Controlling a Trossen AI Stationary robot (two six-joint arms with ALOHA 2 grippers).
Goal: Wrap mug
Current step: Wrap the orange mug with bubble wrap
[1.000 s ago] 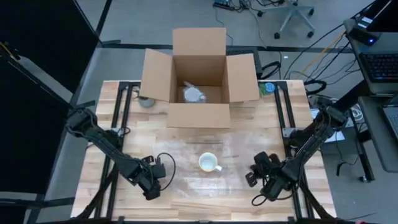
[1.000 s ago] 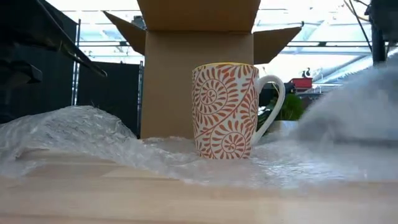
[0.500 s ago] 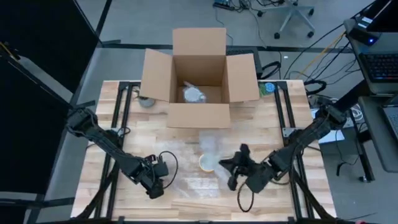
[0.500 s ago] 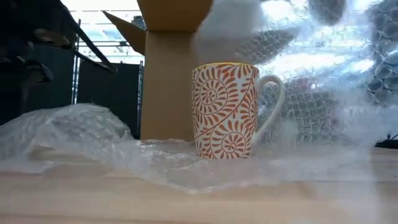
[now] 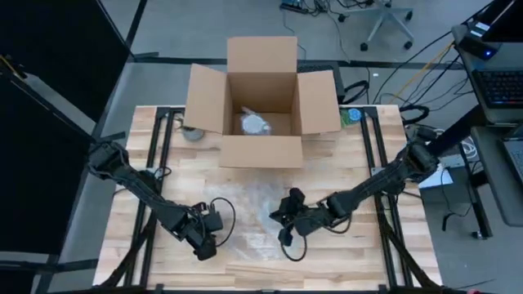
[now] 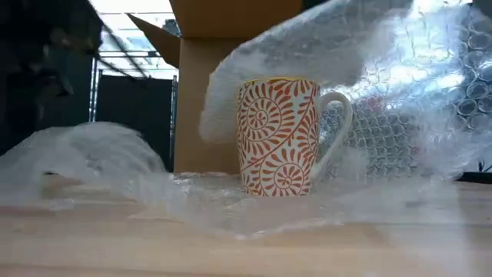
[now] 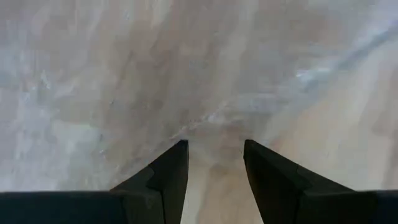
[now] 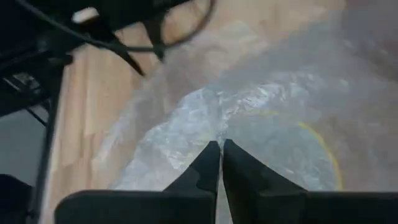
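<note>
Barely started imo: right gripper [image 8: 220, 163], pinching the bubble wrap [image 6: 400, 92], drapes one flap over the mug [image 6: 280, 137], while the left gripper [image 7: 214, 163] sits spread at the other edge, nothing rolled yet.

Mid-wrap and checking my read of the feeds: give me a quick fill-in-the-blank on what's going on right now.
1. The right gripper is shut on a sheet of ____ wrap, draping it over the mug.
2. The mug stands ____ on the table, its handle still uncovered in the low view.
3. The left gripper is ____, fingers apart at the wrap's edge.
4. Behind the mug stands a cardboard box whose flaps are ____.

Missing words: bubble; upright; open; open
</note>
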